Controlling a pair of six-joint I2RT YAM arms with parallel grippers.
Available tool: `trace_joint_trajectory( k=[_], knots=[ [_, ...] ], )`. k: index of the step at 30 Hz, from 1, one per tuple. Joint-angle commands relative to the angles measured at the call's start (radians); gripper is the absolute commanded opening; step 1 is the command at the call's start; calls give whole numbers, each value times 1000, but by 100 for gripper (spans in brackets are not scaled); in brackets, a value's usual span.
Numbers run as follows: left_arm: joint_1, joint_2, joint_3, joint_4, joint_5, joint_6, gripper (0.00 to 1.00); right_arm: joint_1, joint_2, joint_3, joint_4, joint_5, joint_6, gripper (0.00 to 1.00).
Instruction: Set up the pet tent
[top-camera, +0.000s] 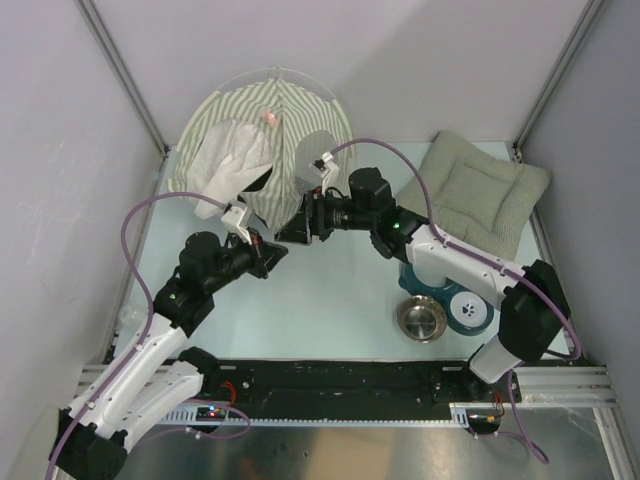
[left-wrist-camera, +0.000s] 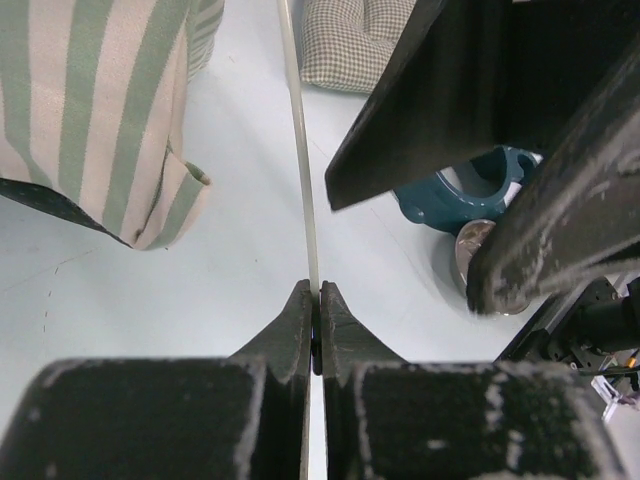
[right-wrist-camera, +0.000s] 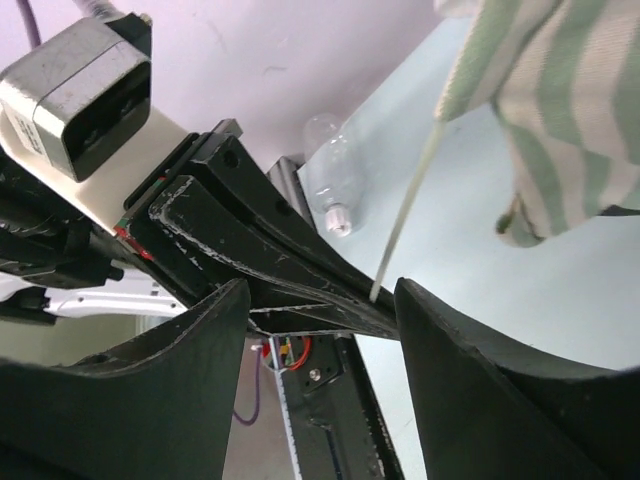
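Note:
The pet tent (top-camera: 262, 150), olive-grey and white striped with a sheer white flap and a small pink mark, stands at the back left; its striped fabric also shows in the left wrist view (left-wrist-camera: 95, 110) and the right wrist view (right-wrist-camera: 560, 110). A thin white tent pole (left-wrist-camera: 303, 170) runs out of the fabric. My left gripper (left-wrist-camera: 316, 290) is shut on that pole near its end. My right gripper (right-wrist-camera: 320, 290) is open and empty, facing the left gripper's fingers (right-wrist-camera: 300, 260) and the pole (right-wrist-camera: 405, 210). The two grippers (top-camera: 283, 242) meet in front of the tent.
A grey-green quilted cushion (top-camera: 482, 190) lies at the back right. A teal holder (top-camera: 455, 295) and a steel bowl (top-camera: 422, 318) sit in front of the right arm. A clear plastic bottle (right-wrist-camera: 325, 195) lies at the table's left edge. Walls close in on both sides.

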Motion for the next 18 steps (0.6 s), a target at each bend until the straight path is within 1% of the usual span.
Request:
trace_joint_trajectory(
  k=[1,4,10,12,15,18],
  knots=[
    [7,-14,41,69,26,40,0,2,-34,6,-67,114,-68,65],
    [7,-11,42,70,30,41,0,9,-8,8,-52,118,-62,63],
    [8,-13,36,70,42,36,0,28,75,42,27,99,-36,55],
    [7,-16,30,72,41,32,0,34,98,65,45,104,-26,48],
    [8,-19,25,74,41,27,0,42,127,94,47,120,-16,34],
    [8,-26,20,75,39,25,0,45,131,98,55,136,-8,25]
  ],
)
